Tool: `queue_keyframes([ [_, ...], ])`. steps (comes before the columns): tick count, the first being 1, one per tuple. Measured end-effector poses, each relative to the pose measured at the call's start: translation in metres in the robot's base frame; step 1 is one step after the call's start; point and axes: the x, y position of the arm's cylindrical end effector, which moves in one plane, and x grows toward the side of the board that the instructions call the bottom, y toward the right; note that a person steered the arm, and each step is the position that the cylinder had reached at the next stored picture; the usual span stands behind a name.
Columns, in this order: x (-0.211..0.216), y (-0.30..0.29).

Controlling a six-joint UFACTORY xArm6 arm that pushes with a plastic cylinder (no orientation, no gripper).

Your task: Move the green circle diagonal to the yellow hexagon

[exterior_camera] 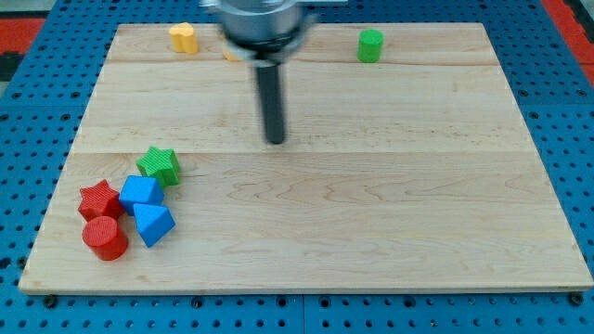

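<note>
The green circle [370, 44] is a small green cylinder near the view's top, right of centre. A yellow heart [184, 38] sits near the view's top left. The yellow hexagon [229, 56] peeks out beside the arm's body and is mostly hidden. My tip [276, 140] rests on the wooden board [371, 213] near its middle, well below and left of the green circle and right of and below the yellow hexagon, touching no block.
A cluster sits at the view's lower left: a green star [160, 164], a red star [99, 199], a blue block [141, 191], a blue triangular block [153, 224] and a red cylinder [105, 237]. Blue pegboard surrounds the board.
</note>
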Motion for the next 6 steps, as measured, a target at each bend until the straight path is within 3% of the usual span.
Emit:
queue_keyframes([
  [1,-0.061,0.123],
  [2,-0.145,0.195],
  [3,-0.188,0.147],
  [4,-0.181,0.080],
  [5,-0.094,0.006],
  [6,-0.086,-0.015],
])
